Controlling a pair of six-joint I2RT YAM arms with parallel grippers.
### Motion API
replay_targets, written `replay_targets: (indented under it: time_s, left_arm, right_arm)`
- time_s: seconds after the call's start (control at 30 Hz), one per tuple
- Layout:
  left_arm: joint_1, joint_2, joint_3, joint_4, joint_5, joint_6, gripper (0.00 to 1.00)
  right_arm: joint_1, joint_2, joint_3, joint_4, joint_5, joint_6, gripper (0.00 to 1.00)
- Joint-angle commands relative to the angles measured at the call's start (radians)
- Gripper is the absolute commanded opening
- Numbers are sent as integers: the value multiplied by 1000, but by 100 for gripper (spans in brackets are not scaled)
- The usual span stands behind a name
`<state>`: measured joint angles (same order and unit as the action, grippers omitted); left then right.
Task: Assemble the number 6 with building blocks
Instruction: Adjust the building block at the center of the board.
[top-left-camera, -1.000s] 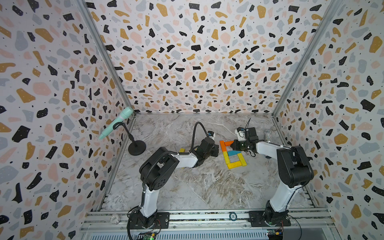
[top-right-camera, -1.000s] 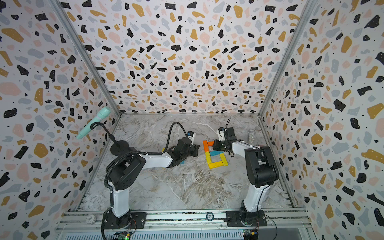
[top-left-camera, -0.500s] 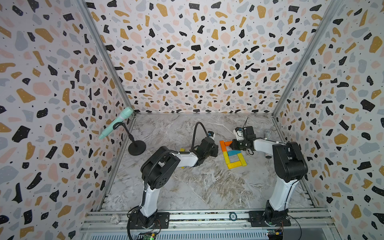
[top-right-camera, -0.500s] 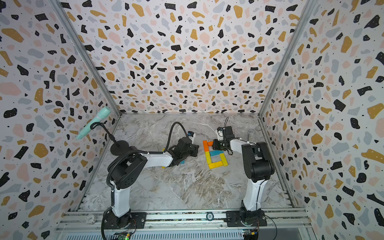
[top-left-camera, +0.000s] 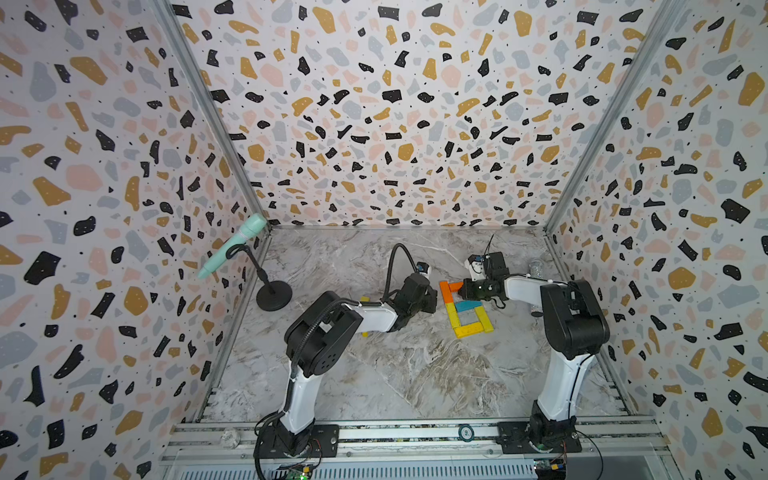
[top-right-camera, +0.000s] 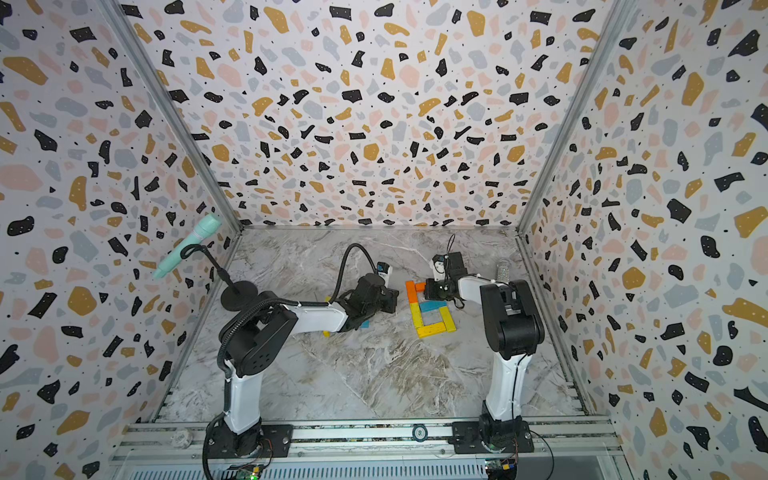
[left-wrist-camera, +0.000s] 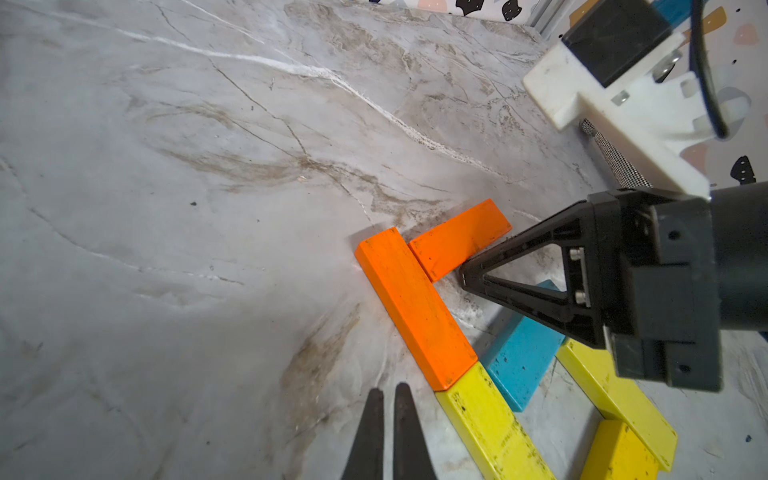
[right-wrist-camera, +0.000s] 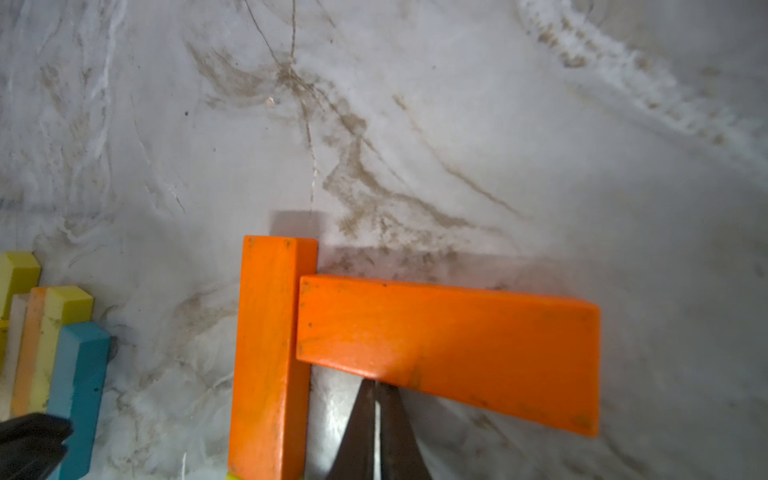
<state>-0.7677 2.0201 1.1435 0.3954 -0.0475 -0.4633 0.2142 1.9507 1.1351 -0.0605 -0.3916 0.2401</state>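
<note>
Right wrist view, entry one: right gripper (right-wrist-camera: 376, 386), fingers (right-wrist-camera: 399, 432) drawn together with only a sliver of light between them and nothing held. Its tips meet the long edge of an orange block (right-wrist-camera: 449, 353) lying flat on the marble table (right-wrist-camera: 457, 124). One end of that block butts against the side of a second orange block (right-wrist-camera: 270, 353), set at a right angle to it.

Left wrist view, entry two: left gripper (left-wrist-camera: 386, 392), fingers close together and empty, just beside the seam where the second orange block (left-wrist-camera: 415, 307) meets a yellow block (left-wrist-camera: 490, 428) end to end, not touching either. The right gripper (left-wrist-camera: 463, 276) shows here from the side, tip against the orange block (left-wrist-camera: 457, 239).

Entry three, building blocks (top-left-camera: 473, 330) in both top views: one figure lying right of centre in the frame, between the two grippers.
- orange pair at the upper end
- yellow block (top-left-camera: 453, 316) continuing the left side downward
- blue block (top-left-camera: 467, 306) across the middle
- two more yellow blocks closing a square loop at the lower end (top-right-camera: 436, 330)

Entry four, spare blocks (right-wrist-camera: 54, 328): yellow, pale and blue, side by side near the left arm, apart from the figure.

Entry five, other items: mint microphone (top-left-camera: 232, 245) on a black stand at left of frame; glittery tube (top-left-camera: 536, 268) by the right wall.
</note>
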Motion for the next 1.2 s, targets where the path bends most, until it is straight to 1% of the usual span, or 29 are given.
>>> replay_targets:
  time_s: [0.0,0.37,0.57,0.73,0.87,0.97,1.17]
  left_arm:
    - [-2,18,22,16,10,9,0]
    - [-1,26,27,14,11,10,0]
    - [0,31,29,16,15,9,0]
    - [-1,38,35,16,14,10,0]
    - [0,44,42,15,20,9,0]
    - [-1,45,45,14,17,9,0]
    - [-1,54,57,6,18,11,0]
  right_arm:
    - [-3,5,24,-39,15,-20,9]
    - [-21,19,37,-52,14,-31,11]
    - [-39,1,26,-53,9,-35,11]
    - [-42,-46,15,-59,9,-39,12]
    - [-89,-77,1,-60,-4,-39,13]
    - [-119,-74,-1,-69,-4,-50,12]
    - [-123,-55,-2,-58,-9,-48,11]
